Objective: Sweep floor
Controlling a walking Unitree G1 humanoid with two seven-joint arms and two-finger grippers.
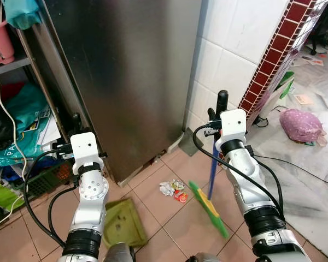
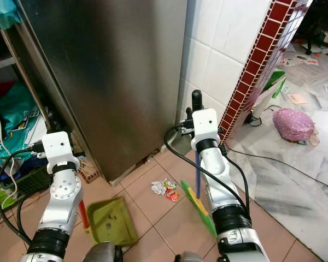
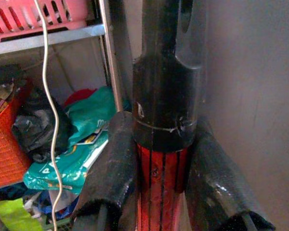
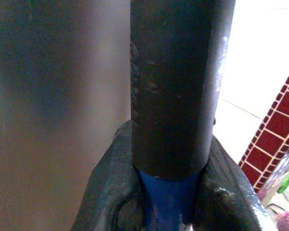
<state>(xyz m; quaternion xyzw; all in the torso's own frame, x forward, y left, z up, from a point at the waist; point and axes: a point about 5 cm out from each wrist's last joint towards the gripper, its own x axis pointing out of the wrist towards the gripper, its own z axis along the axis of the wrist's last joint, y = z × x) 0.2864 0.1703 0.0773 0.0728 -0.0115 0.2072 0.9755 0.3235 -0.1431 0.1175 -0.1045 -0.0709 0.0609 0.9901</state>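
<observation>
The right hand (image 4: 168,192) pinches the blue broom (image 1: 212,164) handle, its green bristles on the tiled floor (image 1: 169,218) beside the wrappers (image 1: 173,190). The left hand (image 3: 161,187) pinches the red handle of the green dustpan (image 2: 112,221), resting near the steel fridge (image 1: 126,71).

One broom (image 1: 210,192), one green dustpan (image 2: 110,221), and one small pile of scraps (image 1: 174,190) sit on the tile floor. One steel fridge (image 1: 126,71) stands behind them. There is one pink basket (image 1: 0,43), one purple bag (image 1: 301,125), and two grippers, left gripper (image 3: 160,192) and right gripper (image 4: 169,192).
</observation>
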